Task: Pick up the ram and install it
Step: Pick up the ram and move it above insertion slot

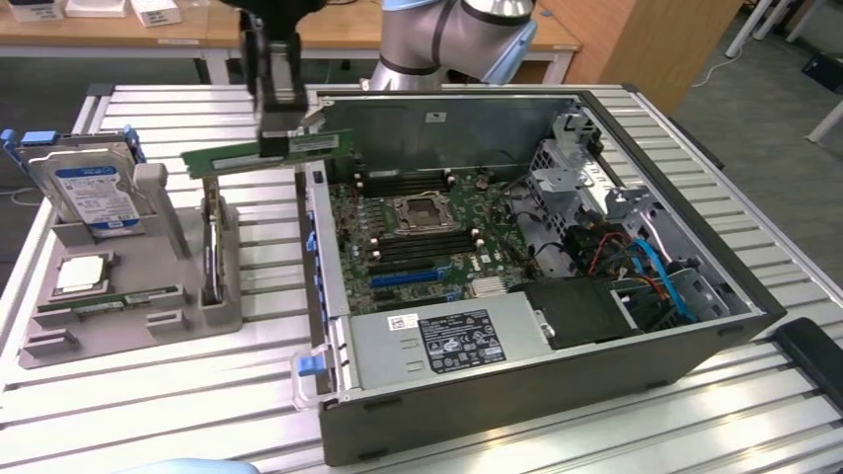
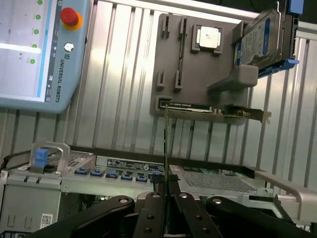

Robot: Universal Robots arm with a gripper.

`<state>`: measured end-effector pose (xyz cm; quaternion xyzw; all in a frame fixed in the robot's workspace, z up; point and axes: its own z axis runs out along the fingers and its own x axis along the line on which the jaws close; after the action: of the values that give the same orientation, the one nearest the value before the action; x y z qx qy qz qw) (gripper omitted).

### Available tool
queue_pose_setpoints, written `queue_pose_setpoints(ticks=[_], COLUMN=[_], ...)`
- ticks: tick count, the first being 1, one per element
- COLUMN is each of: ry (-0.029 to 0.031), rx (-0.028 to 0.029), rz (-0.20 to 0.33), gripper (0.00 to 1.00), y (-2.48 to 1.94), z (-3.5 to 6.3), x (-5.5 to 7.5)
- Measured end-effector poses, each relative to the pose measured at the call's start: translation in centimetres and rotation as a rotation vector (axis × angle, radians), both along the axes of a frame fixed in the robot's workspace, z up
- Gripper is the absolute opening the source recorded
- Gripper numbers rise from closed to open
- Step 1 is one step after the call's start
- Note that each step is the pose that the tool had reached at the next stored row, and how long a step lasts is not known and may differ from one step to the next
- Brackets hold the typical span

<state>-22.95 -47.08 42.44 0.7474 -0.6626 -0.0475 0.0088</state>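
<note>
The ram [image 1: 231,156], a long green stick, hangs level in the air between the grey holder [image 1: 158,259] and the open computer case [image 1: 527,395]. My gripper [image 1: 292,136] is shut on it near the middle. In the wrist view the ram [image 2: 166,139] appears edge-on as a thin dark line rising from between the black fingers [image 2: 151,208] of my gripper [image 2: 166,194]. The motherboard [image 1: 435,259], with its long dark slots beside the processor socket [image 1: 419,209], lies below and to the exterior view's right of the stick.
The grey holder carries a silver hard drive [image 1: 93,188], a square processor chip [image 1: 82,272], another green stick [image 1: 113,299] and an upright card [image 1: 211,252]. A teach pendant [image 2: 29,49] lies on the slatted metal table [image 1: 158,395]. The case's raised wall [image 1: 435,123] stands behind the stick.
</note>
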Motion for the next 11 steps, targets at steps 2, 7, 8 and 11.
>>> queue_pose_setpoints(ticks=[2, 7, 8, 11], ry=[0.0000, 0.0000, -0.0001, -0.0001], rx=[0.0020, 0.0063, 0.0072, 0.0097], rz=[0.000, 0.000, 0.000, 0.000], gripper=[0.13, 0.13, 0.13, 0.13], y=[0.00, 0.00, 0.00, 0.00], z=[0.03, 0.09, 0.11, 0.16], x=[0.8, 2.7, 3.2, 4.4])
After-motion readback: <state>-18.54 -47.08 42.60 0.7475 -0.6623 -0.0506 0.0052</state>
